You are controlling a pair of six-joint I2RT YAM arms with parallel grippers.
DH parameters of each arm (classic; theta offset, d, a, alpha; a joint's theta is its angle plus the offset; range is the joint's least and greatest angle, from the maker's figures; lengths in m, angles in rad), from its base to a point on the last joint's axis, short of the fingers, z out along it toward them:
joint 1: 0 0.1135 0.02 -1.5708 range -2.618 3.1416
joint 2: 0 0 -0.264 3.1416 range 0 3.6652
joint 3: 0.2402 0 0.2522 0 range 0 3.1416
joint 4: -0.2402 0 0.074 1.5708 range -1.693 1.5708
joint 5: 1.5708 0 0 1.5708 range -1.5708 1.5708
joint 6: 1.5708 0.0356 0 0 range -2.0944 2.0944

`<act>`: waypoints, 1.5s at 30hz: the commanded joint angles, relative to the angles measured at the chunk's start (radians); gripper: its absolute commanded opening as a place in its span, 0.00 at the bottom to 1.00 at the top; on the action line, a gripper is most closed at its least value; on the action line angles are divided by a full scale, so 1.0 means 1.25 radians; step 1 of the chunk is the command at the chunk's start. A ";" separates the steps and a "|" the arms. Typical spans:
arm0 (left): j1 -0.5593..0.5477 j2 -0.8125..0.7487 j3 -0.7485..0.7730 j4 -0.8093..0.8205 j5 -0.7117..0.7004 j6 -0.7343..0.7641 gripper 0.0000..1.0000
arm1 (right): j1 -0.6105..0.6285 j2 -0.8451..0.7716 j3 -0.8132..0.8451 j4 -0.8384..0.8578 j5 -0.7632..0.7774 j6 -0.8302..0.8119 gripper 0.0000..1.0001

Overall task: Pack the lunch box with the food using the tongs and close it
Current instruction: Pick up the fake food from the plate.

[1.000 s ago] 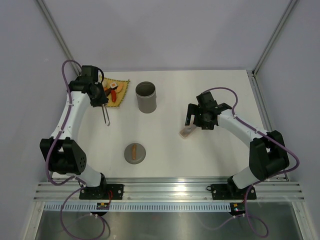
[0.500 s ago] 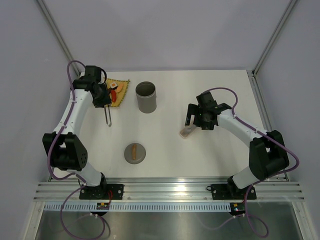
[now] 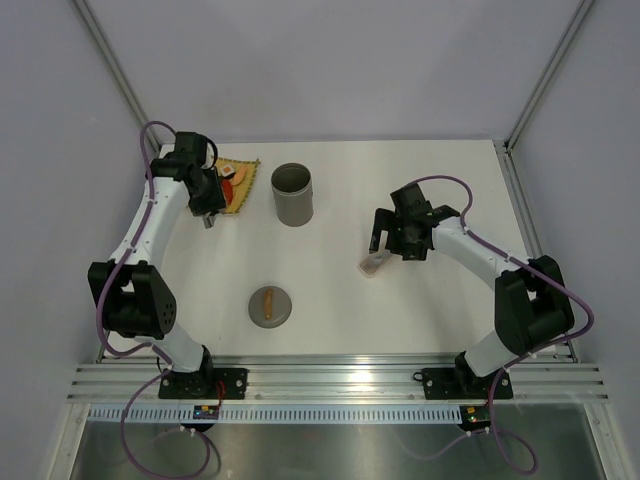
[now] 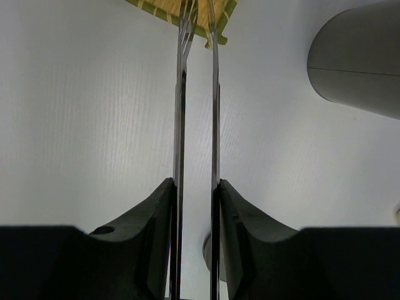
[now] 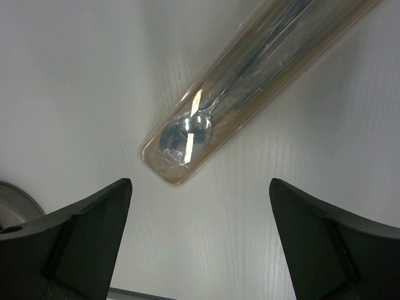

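Grips the tongs [image 4: 181, 125] in the left gripper [image 4: 195, 187]. Fingers [image 4: 156, 212] partly closed on the two silver arms, squeezing them to a narrow, near-parallel gap. Points the tong tips out over the edge of the yellow woven mat [image 4: 164, 7]. Tips cut off at the top of the wrist view, so cannot tell whether anything sits between them.

From above: food [image 3: 228, 180] on the mat at the back left of the table [image 3: 450, 180], orange, red and white pieces, directly beside the left wrist. Lunch box [image 3: 292, 195] upright just right of the mat, not touching it, mouth open, inside hidden in shadow. Round grey lid [image 3: 270, 305] with brown handle flat near the front edge, well apart from the lunch box.

Right gripper [image 5: 199, 182] spread as wide as it goes, holding nothing. Hangs over the rounded end of a clear cutlery case [image 5: 250, 81], a spoon [image 5: 187, 131] visible inside. Case flat on the table right of centre, lying diagonally, touching neither finger.
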 commanded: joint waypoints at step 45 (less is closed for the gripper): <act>-0.006 0.132 0.034 0.152 -0.065 -0.043 0.44 | 0.004 -0.003 0.016 -0.004 -0.014 -0.021 0.99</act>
